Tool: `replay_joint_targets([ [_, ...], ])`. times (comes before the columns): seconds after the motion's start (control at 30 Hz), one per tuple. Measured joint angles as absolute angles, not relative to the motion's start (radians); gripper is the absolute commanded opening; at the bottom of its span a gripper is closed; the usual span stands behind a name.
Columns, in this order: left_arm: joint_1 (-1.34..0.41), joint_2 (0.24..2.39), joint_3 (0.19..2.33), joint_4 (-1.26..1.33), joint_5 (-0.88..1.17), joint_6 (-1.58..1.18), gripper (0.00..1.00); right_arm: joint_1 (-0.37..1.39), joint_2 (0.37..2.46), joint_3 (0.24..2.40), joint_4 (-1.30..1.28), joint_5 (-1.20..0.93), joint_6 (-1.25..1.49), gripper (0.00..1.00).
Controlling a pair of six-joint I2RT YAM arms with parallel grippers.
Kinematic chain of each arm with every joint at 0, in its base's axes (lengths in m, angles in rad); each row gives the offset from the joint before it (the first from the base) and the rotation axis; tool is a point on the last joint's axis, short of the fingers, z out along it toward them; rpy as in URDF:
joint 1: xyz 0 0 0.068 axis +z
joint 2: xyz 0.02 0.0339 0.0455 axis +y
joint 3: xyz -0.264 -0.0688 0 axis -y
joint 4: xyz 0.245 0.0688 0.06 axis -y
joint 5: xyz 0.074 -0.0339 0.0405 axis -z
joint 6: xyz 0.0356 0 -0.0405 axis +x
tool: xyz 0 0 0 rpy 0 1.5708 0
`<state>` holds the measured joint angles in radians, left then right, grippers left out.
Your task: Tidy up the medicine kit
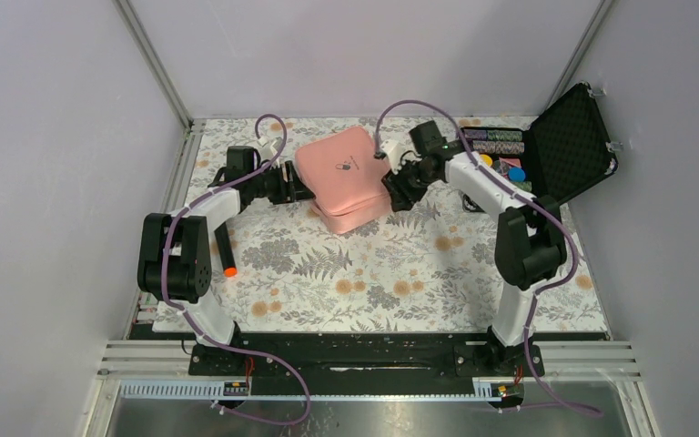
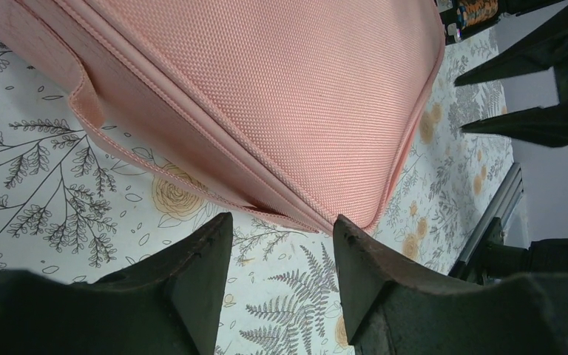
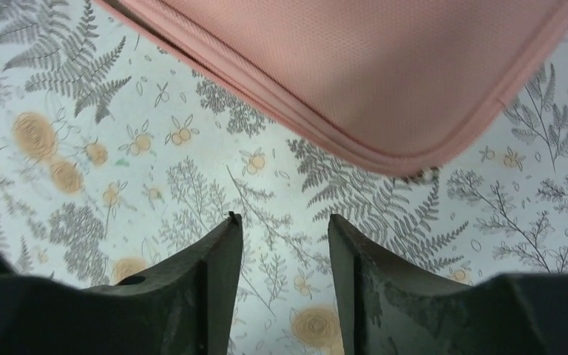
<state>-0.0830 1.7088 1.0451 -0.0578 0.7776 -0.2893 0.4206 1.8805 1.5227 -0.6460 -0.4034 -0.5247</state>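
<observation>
Medicine kit (image 1: 346, 177) lies at 12 o'clock on the floral cloth (image 1: 373, 273) with its lid down and logo up. We can't tell if it is zipped.

Left gripper (image 1: 293, 189) is at the kit's 9 o'clock edge and right gripper (image 1: 393, 193) at its 3 o'clock edge. Both sets of jaws stand apart with nothing between them.

Risks as we judge them:
- The shell is soft. A pinch at the seam could catch lid and base together, so the lid won't lift.
- If one side pushes harder, the kit slides or spins on the cloth, and the cloth may bunch.
- The tips face each other across the kit. If the fabric gives way, the fingers could meet.
- The right arm works close to the open black chip case (image 1: 564, 141) at 2 o'clock, so a wide swing could clip it.

View differences:
- The top view shows both arms, the chip case, and the orange-tipped marker (image 1: 225, 250) at 9 o'clock by the left arm.
- Left wrist view: the left gripper's tips (image 2: 281, 225) are just short of the kit's piped edge, with a slit in the seam there. Dark wedges at that view's 2 o'clock are likely the right fingers.
- Right wrist view: the right gripper (image 3: 285, 222) is over bare cloth. The kit's rounded corner is ahead of the tips, not touching.
</observation>
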Motion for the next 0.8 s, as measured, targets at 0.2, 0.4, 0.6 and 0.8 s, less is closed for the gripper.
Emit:
replay_joint_targets([
  [0.2,-0.083,1.708,1.045,-0.059,0.801,-0.27,0.53,0.271,1.919,1.638,-0.721,-0.562,-0.577,0.58],
  [0.4,-0.083,1.705,1.045,-0.057,0.842,-0.258,0.53,0.208,2.02,1.714,-0.746,-0.665,-0.728,0.67],
  [0.6,-0.083,1.687,1.045,-0.055,0.871,-0.237,0.53,0.216,2.121,1.771,-0.813,-0.729,-0.937,0.67],
  [0.8,-0.081,1.673,1.045,-0.059,0.872,-0.214,0.53,0.225,2.195,1.856,-0.836,-0.727,-1.015,0.66],
])
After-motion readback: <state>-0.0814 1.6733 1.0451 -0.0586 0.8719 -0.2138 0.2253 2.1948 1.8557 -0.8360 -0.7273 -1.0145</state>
